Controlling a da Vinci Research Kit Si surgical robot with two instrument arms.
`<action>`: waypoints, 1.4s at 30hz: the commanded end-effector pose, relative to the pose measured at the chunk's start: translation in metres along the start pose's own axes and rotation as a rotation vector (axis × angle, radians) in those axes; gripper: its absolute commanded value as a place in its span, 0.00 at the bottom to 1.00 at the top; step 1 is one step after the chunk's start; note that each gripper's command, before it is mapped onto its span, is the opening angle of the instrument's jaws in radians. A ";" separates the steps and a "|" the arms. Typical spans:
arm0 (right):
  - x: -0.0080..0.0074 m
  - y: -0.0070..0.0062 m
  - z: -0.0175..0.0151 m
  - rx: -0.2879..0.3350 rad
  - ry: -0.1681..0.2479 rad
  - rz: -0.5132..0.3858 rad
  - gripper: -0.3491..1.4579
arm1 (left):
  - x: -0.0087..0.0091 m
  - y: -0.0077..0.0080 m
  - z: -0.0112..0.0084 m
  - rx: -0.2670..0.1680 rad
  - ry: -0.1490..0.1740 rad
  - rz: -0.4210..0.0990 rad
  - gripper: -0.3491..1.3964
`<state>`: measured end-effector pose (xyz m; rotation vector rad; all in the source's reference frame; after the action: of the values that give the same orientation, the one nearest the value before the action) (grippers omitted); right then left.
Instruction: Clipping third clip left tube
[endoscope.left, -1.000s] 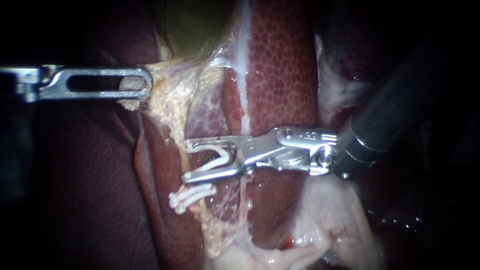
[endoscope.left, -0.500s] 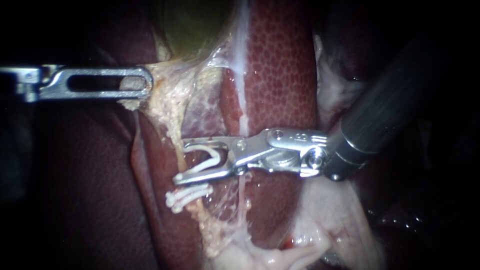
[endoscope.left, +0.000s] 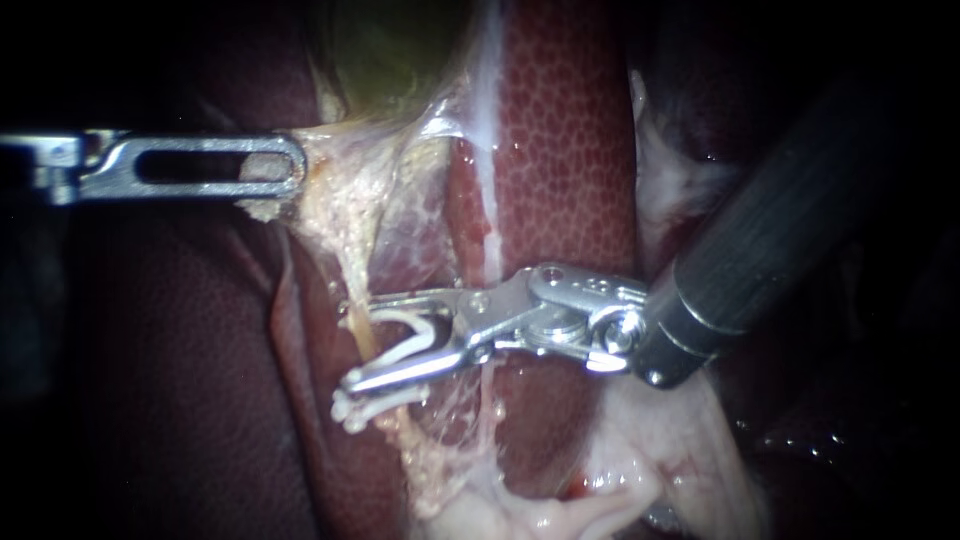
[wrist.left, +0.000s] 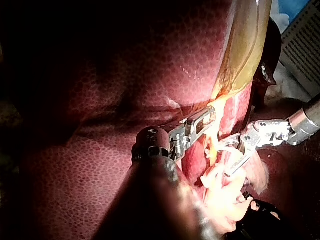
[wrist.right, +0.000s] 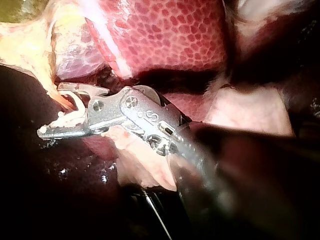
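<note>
Third-clip step in hand. Right pincer (endoscope.left: 348, 344) pinching an open white clip (endoscope.left: 425, 325), straddling the left tube (endoscope.left: 350, 275) just beyond the clips already set (endoscope.left: 375, 398). Left pincer (endoscope.left: 285, 165) pinching tissue (endoscope.left: 335, 180), far left. Next, likely: squeeze shut, squarely across.

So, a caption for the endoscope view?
Right instrument holds an open clip at the left tube; left instrument grips pale tissue.
</note>
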<state>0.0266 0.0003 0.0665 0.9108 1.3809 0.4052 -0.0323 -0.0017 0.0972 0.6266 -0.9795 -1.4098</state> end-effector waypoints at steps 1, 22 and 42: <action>-0.0002 0.0001 0.0002 -0.001 -0.001 -0.001 0.49 | 0.0000 0.0000 0.0000 0.000 0.000 0.000 0.00; -0.0008 0.0013 0.0021 0.004 -0.003 0.015 0.46 | 0.0001 0.0000 0.0001 0.002 0.001 0.000 0.00; -0.0009 0.0021 -0.0002 -0.022 -0.004 0.090 0.00 | 0.0001 0.0000 0.0000 0.002 0.001 0.001 0.00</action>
<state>0.0268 0.0010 0.0687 0.9560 1.3303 0.4908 -0.0323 -0.0019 0.0973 0.6290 -0.9801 -1.4072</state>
